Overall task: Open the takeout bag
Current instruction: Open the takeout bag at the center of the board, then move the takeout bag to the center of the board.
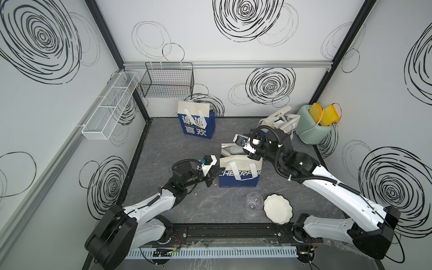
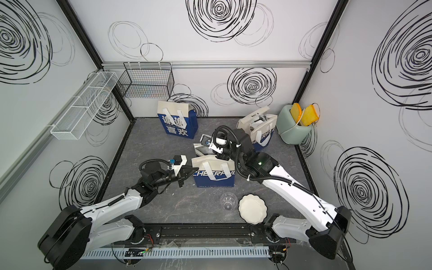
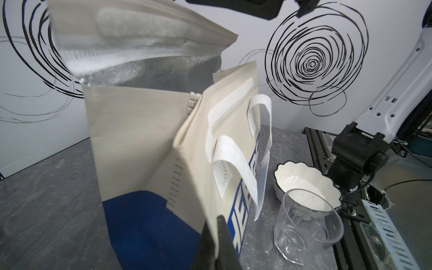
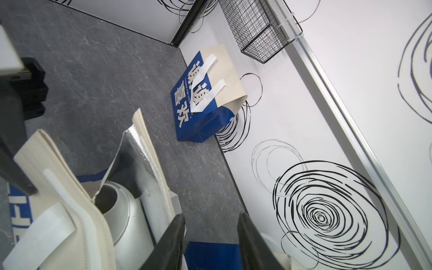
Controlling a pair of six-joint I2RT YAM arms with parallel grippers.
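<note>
Left pincer (image 3: 214, 225) is clamped on the cream front panel of the takeout bag (image 1: 239, 175), at the upper corner nearest that arm. Right pincer (image 4: 211, 216) hangs over the bag's mouth with its jaws apart and nothing between them. I see the bag upright in the middle of the desk (image 1: 210, 205). Its foil-lined flap (image 1: 228, 149) is folded back at the far side, and a pale round container (image 4: 119, 210) shows inside. Clear cup (image 1: 253, 201) and white scalloped bowl (image 1: 278, 209) stand just in front of the bag, side by side.
</note>
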